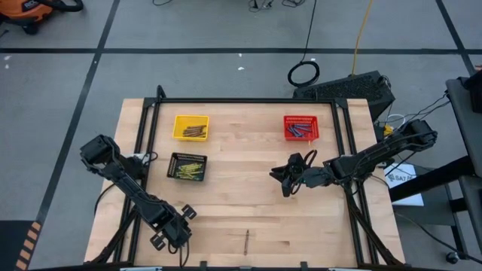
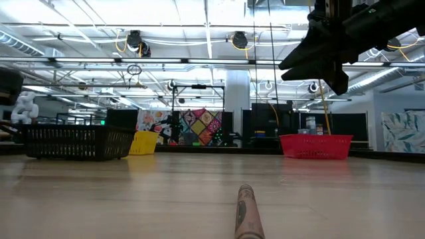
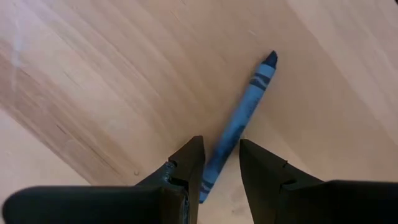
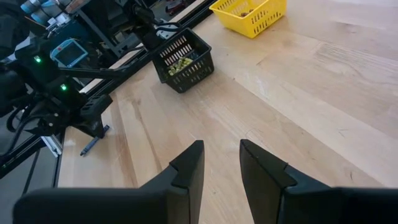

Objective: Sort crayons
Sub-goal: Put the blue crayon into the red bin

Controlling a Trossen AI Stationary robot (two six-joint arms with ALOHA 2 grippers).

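A blue crayon (image 3: 245, 106) lies flat on the wood table near its front left; it also shows in the right wrist view (image 4: 93, 146). My left gripper (image 1: 167, 232) is open just above it, its fingers (image 3: 189, 165) standing on either side of the crayon's near end (image 3: 214, 165). A brown crayon (image 1: 246, 241) lies alone near the front edge, also in the low view (image 2: 247, 212). My right gripper (image 1: 290, 177) is open and empty, raised above the table's middle right (image 2: 325, 56).
A yellow basket (image 1: 190, 126) with brown crayons and a red basket (image 1: 303, 127) with bluish crayons stand at the back. A black basket (image 1: 187, 166) with yellow-green crayons stands in front of the yellow one. Bare wood lies between the baskets and the front edge.
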